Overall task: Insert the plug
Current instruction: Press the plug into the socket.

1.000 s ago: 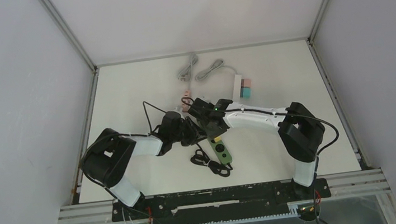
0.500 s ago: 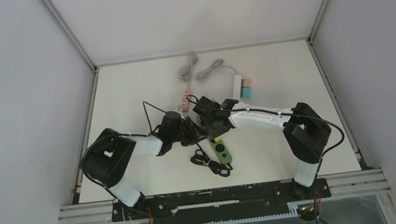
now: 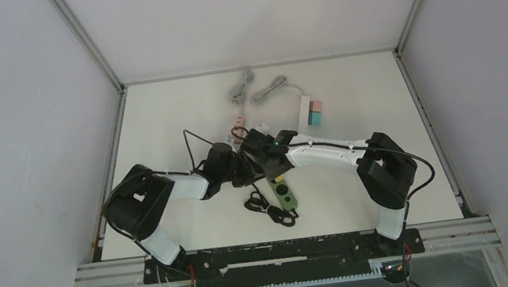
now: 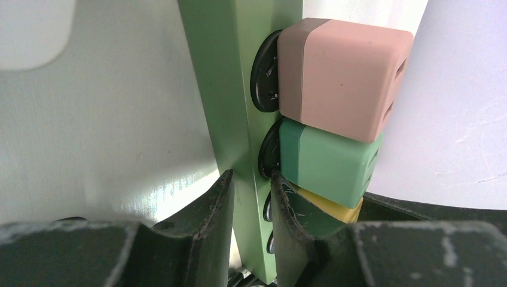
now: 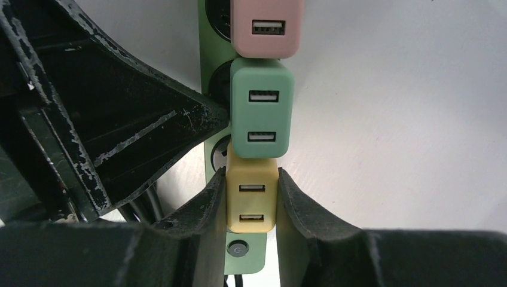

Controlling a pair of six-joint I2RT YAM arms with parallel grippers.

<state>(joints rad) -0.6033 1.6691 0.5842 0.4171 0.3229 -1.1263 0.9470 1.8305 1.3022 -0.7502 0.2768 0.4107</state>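
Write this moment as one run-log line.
left jaws: clamp green power strip | right jaws: grip yellow plug | pink plug, green plug: in sockets

Yellow plug (image 4: 330, 207) next to green plug (image 4: 329, 160)

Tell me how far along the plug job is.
Done: the pink adapter and green adapter sit in the green power strip. In hand: the right tool is shut on the yellow adapter at the next socket, while the left tool clamps the strip. Left: confirming the yellow one is fully seated, which I cannot tell, then letting go.
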